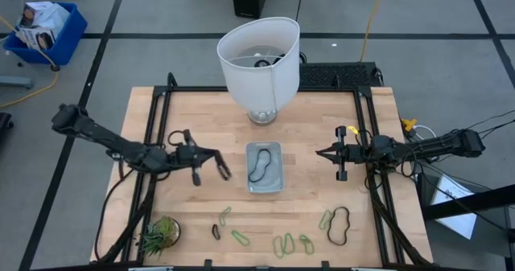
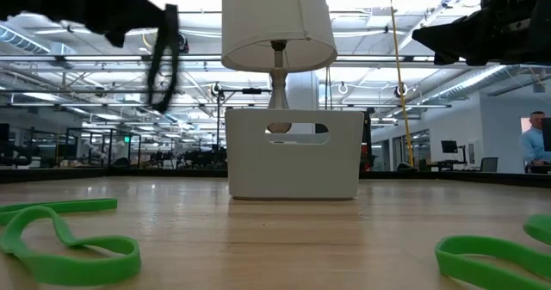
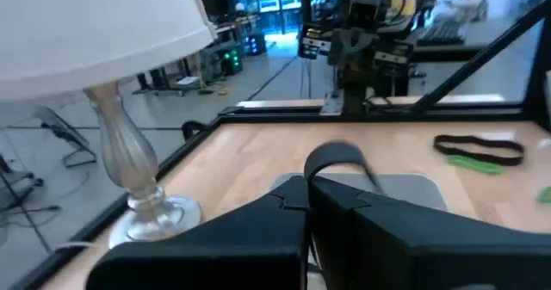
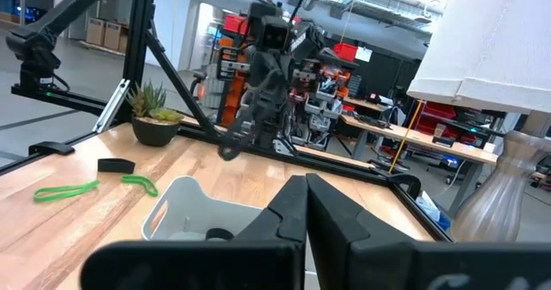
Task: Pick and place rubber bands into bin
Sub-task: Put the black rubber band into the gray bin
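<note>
High view had the left gripper (image 1: 211,166) hanging left of the bin (image 1: 265,168), fingers pinched on a dark rubber band (image 1: 224,171) that dangled from the tips. One dark band (image 1: 259,165) already lay in the bin. The right gripper (image 1: 320,152) waited right of it, fingers pressed together, empty. Green bands (image 1: 283,243) sat along the table's near edge.

Grey floor (image 1: 161,30) with dark lines surrounds the wooden table (image 1: 314,118).
</note>
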Robot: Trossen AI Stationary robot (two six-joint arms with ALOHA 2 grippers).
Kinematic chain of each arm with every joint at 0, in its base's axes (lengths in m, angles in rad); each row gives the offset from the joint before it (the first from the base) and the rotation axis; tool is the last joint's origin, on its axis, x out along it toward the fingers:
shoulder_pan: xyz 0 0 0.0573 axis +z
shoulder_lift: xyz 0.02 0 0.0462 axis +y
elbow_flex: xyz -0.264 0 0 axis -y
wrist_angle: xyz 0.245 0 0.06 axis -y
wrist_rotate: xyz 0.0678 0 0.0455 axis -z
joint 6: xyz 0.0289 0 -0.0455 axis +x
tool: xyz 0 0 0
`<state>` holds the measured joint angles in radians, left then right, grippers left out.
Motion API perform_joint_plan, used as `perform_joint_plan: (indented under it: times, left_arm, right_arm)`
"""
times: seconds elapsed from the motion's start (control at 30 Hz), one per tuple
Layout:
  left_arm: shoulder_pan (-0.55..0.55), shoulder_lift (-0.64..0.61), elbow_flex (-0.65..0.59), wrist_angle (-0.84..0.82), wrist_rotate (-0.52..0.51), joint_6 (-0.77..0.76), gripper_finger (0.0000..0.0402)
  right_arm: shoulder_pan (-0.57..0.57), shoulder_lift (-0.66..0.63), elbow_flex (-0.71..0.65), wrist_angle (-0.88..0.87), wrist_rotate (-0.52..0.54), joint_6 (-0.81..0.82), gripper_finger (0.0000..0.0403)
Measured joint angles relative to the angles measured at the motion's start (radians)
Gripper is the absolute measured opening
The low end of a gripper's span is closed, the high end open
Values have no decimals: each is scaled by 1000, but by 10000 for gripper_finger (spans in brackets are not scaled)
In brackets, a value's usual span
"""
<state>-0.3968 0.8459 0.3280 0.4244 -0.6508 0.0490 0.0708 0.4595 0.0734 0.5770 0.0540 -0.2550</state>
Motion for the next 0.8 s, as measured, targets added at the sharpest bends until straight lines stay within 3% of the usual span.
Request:
perform_joint_plan:
  times: [0.27,0.4,0.53,0.8]
  left_arm:
    - [112,300,229,-4,125,118,2]
    - [167,450,362,-5,236,124,2]
    - [199,584,485,-92,285,165,3]
    - [282,759,534,-137,350,129,3]
  right_arm:
    - [0,0,0,-1,0,0,0]
    - [0,0,0,-6,0,0,0]
    - [0,1,0,-10,0,0,0]
    - [0,1,0,-37,1,-1,0]
